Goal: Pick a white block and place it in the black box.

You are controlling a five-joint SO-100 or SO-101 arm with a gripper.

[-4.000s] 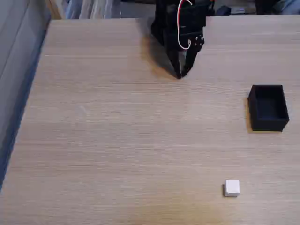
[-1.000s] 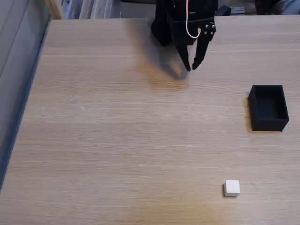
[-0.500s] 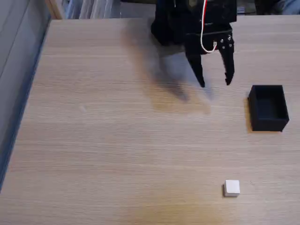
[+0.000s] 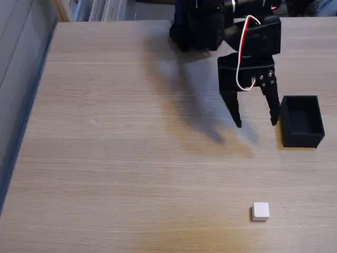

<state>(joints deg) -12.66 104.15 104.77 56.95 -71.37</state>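
The gripper (image 4: 256, 125) has been swung out from the arm's base, opened wide, and is now held above the desk (image 4: 116, 158) just left of the box (image 4: 301, 120). The block (image 4: 260, 211) lies untouched near the front edge, so the approach is judged underway.

We see our black arm reaching in from the top edge of the fixed view, its bulk massed near the top centre and the forearm stretched down and to the right. A white cable with a red strand loops along the wrist. Our gripper (image 4: 256, 124) points downward, held above the surface, its blurred shadow lying below and to the left. The two fingers (image 4: 235, 112) are spread well apart, tapering to narrow tips with nothing between them.
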